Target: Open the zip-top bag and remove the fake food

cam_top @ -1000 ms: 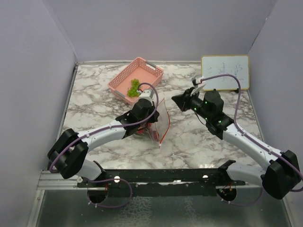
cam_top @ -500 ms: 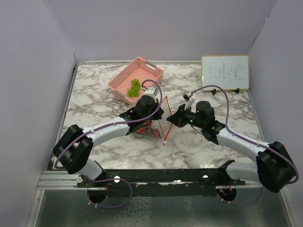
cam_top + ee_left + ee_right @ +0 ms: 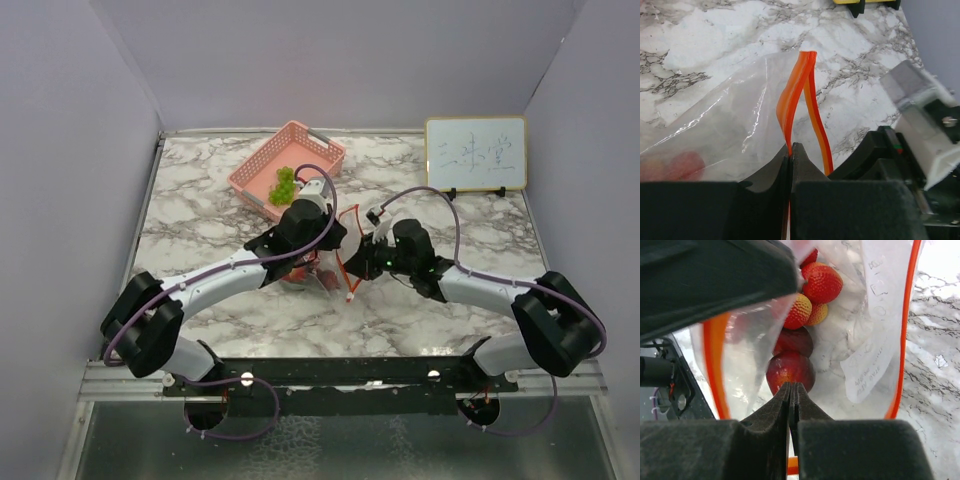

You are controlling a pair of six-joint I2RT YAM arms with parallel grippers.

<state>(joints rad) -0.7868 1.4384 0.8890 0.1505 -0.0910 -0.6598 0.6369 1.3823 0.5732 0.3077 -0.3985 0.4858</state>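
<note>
The zip-top bag (image 3: 332, 281) stands mid-table, clear plastic with an orange zip strip (image 3: 796, 90). My left gripper (image 3: 790, 146) is shut on one side of that strip and holds the mouth up; in the top view the left gripper (image 3: 328, 242) is over the bag. The mouth gapes wide in the right wrist view. My right gripper (image 3: 791, 385) is shut with its tips pointing into the mouth, just short of a round red piece (image 3: 790, 370). Deeper inside lie strawberry-like fake food pieces (image 3: 822, 284). From above, the right gripper (image 3: 353, 268) sits at the bag's right side.
A pink mesh basket (image 3: 262, 165) at the back left holds a green grape cluster (image 3: 284, 186). A small whiteboard (image 3: 475, 153) stands at the back right. Grey walls close in the marble table (image 3: 200, 215) on three sides. The right arm (image 3: 900, 155) shows close by in the left wrist view.
The right arm has swung left and down from near the whiteboard to the bag's mouth, jaws shut all the way. The left gripper kept its hold, and the bag shifted slightly.
</note>
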